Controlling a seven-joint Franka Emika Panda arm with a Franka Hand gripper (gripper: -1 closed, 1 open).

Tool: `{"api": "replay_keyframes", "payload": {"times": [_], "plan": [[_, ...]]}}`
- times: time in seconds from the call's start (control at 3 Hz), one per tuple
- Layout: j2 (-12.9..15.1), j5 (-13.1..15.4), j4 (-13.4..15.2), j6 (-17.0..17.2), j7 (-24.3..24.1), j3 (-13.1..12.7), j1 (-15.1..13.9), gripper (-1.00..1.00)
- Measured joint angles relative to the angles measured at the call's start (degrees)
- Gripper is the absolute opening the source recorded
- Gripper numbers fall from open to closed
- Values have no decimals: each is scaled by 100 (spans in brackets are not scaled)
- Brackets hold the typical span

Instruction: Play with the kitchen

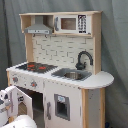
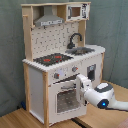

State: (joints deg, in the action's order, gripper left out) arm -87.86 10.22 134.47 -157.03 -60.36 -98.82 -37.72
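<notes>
The kitchen (image 1: 65,75) (image 2: 55,55) is a tall toy of white panels and pale wood. It has a black hob with red rings (image 1: 36,66) (image 2: 52,59), a grey sink (image 1: 74,75) (image 2: 84,50) with a black faucet (image 1: 83,58) (image 2: 75,39), and a range hood (image 1: 38,29). My gripper (image 2: 80,82) sits at the upper right corner of the oven door (image 2: 65,99), close against its front. In the first exterior view the white hand (image 1: 10,95) is at the lower left, beside the oven door (image 1: 26,102), which stands ajar.
A toy microwave (image 1: 70,23) fills the right part of the top shelf. The kitchen stands on a wooden floor (image 2: 20,117) before a grey curtain (image 2: 10,60). My arm's white body (image 2: 102,95) reaches in from the second exterior view's lower right.
</notes>
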Motion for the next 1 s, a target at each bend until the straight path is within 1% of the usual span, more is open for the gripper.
{"api": "replay_keyframes", "payload": {"times": [0.33,1.0], "plan": [[59,0,-194,597,-32,-40,132,-100],[138,0,-692,1683,-83,-118,166,-100]]}}
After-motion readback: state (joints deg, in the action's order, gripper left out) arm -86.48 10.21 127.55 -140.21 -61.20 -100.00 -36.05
